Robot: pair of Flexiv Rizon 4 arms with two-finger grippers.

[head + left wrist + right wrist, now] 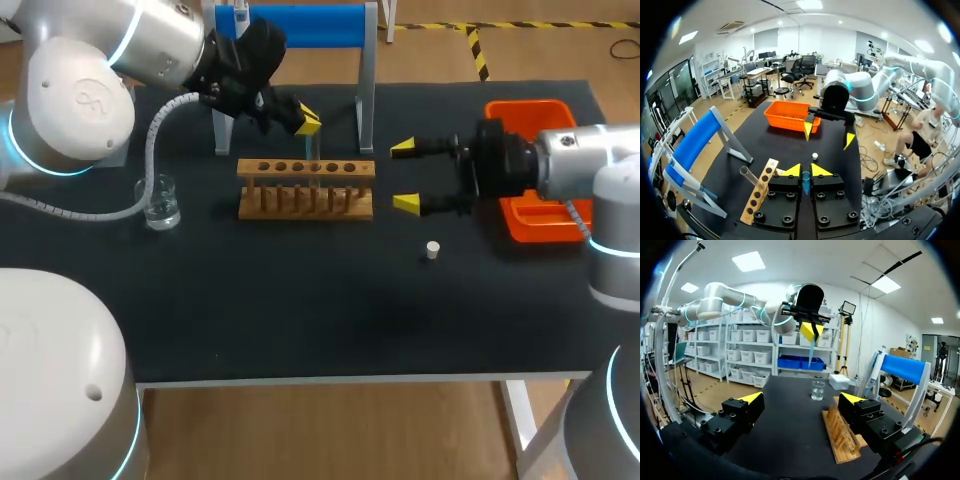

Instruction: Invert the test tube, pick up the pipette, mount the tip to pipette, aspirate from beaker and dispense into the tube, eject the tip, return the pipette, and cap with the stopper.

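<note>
My left gripper [306,121] hangs above the wooden rack [305,190], shut on a blue pointed piece [315,150] that points down toward the rack's holes. In the left wrist view the piece [805,183] sits pinched between the yellow tips of that gripper [806,170]. The right wrist view shows the piece [811,353] hanging from the same gripper [811,331]. My right gripper [404,176] is level with the rack's right end, open and empty. It also shows open in its own wrist view [802,399]. A glass beaker [160,203] stands at the left. The white stopper [432,250] lies in front of the right gripper.
An orange tray [520,112] sits at the right under my right arm. A blue stand [290,25] rises at the back behind the rack. A clear tube-like piece [748,176] sticks up from the rack [759,192] beside my left gripper.
</note>
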